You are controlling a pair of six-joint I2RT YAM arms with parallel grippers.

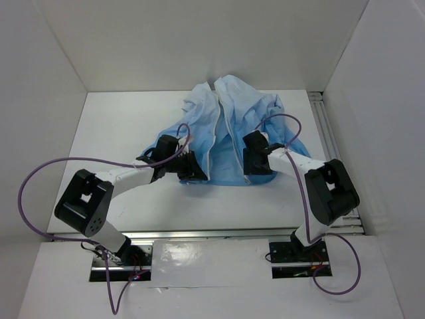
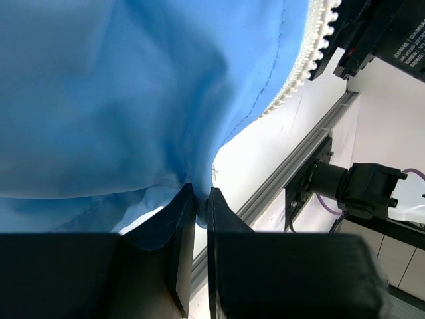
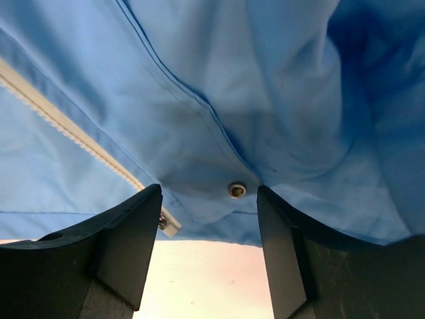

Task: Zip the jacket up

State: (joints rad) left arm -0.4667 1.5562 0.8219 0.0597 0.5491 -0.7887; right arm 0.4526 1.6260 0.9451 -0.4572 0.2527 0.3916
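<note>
The light-blue jacket [image 1: 229, 133] lies crumpled at the table's middle, its pale zipper strip [image 1: 216, 133] running down the front. My left gripper [image 1: 191, 167] sits at the jacket's near left hem. In the left wrist view that gripper [image 2: 200, 199] is shut on a pinched fold of blue fabric, with white zipper teeth [image 2: 302, 66] at the upper right. My right gripper [image 1: 255, 169] is at the near right hem. In the right wrist view it [image 3: 209, 199] stands open, the hem and a metal snap [image 3: 236, 189] between the tips and the zipper strip's end [image 3: 166, 224] by the left finger.
White walls enclose the table on three sides. An aluminium rail [image 1: 325, 133] runs along the right side and another [image 1: 219, 234] along the near edge. Purple cables [image 1: 40, 173] loop off both arms. The right arm's mount [image 2: 358, 189] shows in the left wrist view.
</note>
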